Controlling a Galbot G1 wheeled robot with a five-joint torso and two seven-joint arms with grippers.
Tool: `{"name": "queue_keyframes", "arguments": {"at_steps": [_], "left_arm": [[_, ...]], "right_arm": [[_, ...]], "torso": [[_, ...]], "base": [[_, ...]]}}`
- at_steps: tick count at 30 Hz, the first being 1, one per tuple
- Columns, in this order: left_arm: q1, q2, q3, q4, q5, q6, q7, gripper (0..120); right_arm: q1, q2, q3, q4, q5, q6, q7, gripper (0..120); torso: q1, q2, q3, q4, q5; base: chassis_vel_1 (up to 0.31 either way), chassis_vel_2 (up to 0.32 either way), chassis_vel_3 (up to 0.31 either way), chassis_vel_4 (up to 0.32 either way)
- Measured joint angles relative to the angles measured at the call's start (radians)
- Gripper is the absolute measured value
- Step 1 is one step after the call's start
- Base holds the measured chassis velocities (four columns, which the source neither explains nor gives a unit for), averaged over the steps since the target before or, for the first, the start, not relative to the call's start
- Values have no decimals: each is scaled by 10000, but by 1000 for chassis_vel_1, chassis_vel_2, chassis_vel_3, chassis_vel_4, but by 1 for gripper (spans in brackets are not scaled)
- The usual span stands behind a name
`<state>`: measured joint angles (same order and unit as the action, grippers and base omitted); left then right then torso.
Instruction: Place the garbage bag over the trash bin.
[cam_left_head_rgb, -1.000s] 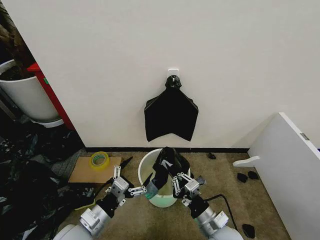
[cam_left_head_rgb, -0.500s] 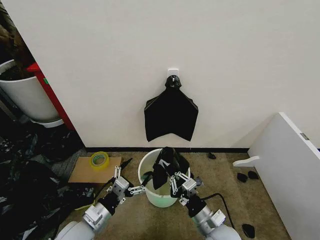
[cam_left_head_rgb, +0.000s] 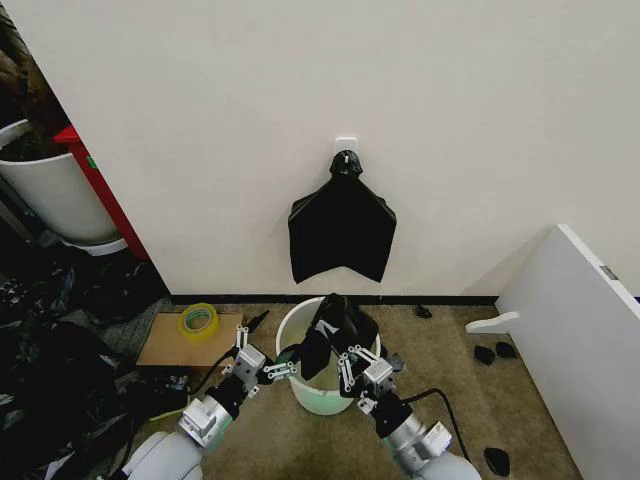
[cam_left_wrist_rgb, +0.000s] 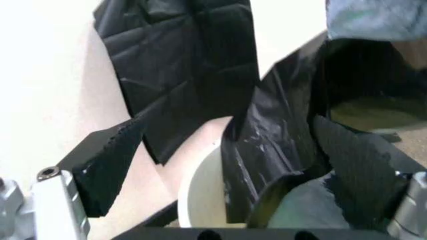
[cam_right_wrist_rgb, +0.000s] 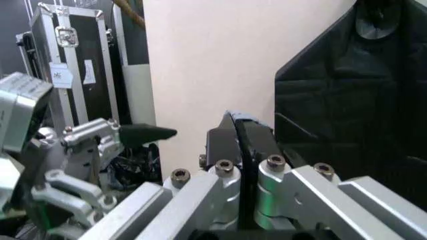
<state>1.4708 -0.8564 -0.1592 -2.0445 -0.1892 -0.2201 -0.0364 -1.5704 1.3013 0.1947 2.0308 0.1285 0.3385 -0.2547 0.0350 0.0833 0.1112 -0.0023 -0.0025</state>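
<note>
Overhead, right gripper (cam_left_head_rgb: 345, 352) jaws pinch the garbage bag (cam_left_head_rgb: 338, 325) — left gripper (cam_left_wrist_rgb: 220, 175) jaws gape beside it.

The scene is seen from above by the head view, facing forward and down at a wall (cam_left_head_rgb: 450, 120) and floor. The garbage bag (cam_left_wrist_rgb: 267, 145) and trash bin (cam_left_wrist_rgb: 200, 195) are viewed at close range from the left wrist. The black wall bundle (cam_right_wrist_rgb: 353, 100) is shared by all views
</note>
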Motion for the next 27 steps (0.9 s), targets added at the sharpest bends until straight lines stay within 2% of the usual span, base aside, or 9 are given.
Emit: {"name": "queue_keyframes", "arguments": {"at_steps": [7,13,16,20,22,23,24,26,27], "left_arm": [[-361,-124,567,223,120,106,-51,95],[-602,-249,782,316,68,164,-118,81],[-893,-325,1026,389,-31,207,-119,63],[-1062,-345,1163,458,-52,208,-117,48],[-1093,-347,1192,469,-56,208,-117,45],[-1153,-347,1260,483,-73,206,-115,36],[-1153,-347,1260,483,-73,206,-115,36],[-1248,-347,1342,514,-98,201,-113,25],[-1248,-347,1342,514,-98,201,-113,25]], "right_arm": [[-73,44,-40,80,34,3,-25,0],[-126,47,-36,110,47,9,-40,0],[-174,39,-17,138,50,10,-46,0],[-209,39,2,157,50,10,-47,0],[-216,39,8,161,50,10,-47,0],[-227,39,18,164,50,8,-47,0],[-227,39,18,164,50,8,-47,0],[-238,44,19,168,50,5,-47,0],[-238,44,19,168,50,5,-47,0]], "torso": [[0,0,-1,0,0],[0,0,-1,0,0],[0,0,-1,0,0],[0,0,-1,0,0],[0,0,-1,0,0],[0,0,-1,0,0],[0,0,-1,0,0],[0,0,-1,0,0],[0,0,-1,0,0]], "base": [[0,0,0,0],[0,0,0,0],[0,0,0,0],[0,0,0,0],[0,0,0,0],[0,0,0,0],[0,0,0,0],[0,0,0,0],[0,0,0,0]]}}
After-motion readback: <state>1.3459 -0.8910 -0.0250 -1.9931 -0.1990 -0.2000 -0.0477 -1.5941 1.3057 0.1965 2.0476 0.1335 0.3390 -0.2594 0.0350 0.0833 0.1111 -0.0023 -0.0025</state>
